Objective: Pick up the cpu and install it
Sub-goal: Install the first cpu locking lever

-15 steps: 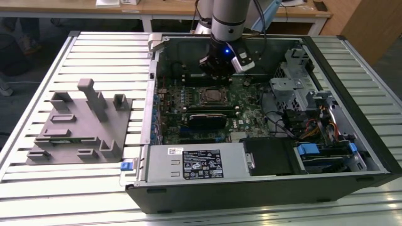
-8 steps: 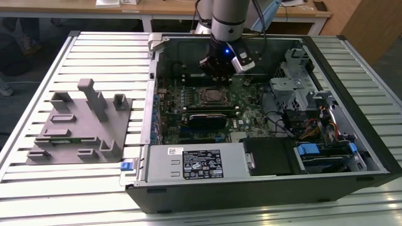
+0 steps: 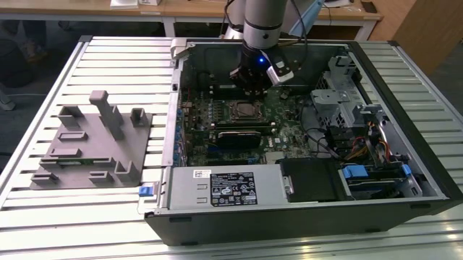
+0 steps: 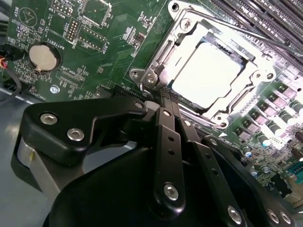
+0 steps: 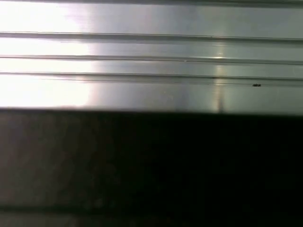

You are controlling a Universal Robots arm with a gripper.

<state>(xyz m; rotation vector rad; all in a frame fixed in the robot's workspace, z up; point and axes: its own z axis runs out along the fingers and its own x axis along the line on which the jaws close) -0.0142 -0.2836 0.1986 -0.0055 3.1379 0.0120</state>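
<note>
Gripper (image 4: 164, 94) drawn narrow, fingers (image 4: 168, 142) pressed together to one tip, nothing seen between them. Poised low at a corner of the socket frame (image 4: 150, 75), just beside the metal, contact not certain. In the exterior view, gripper (image 3: 255, 89) hanging inside the open computer case (image 3: 376, 179), just above the board.

Cpu (image 4: 208, 75) not in the gripper's hold: lying flat in the socket, silvery-white top up, ringed by the metal frame, level with it as far as can be judged. Seen too in the exterior view as a pale square (image 3: 244, 110) mid-board, directly below the gripper.

Step in hand, by judgement: late in the install. Pick-up and placing done, to judge by the seated chip; fingertips now at the frame's corner, by the retaining hardware. Latched or not: cannot tell.

Any further move calls for a small, controlled motion along the frame's edge, tip kept off the chip's top and off the small parts of the motherboard (image 4: 113, 42) around it.

Count: one cpu, one socket frame, one gripper. One coin cell (image 4: 43, 56) on the board, well apart from the socket. One grey tray (image 3: 94, 141) on the slatted table (image 3: 43, 216), outside the case toward the exterior view's left.
</note>
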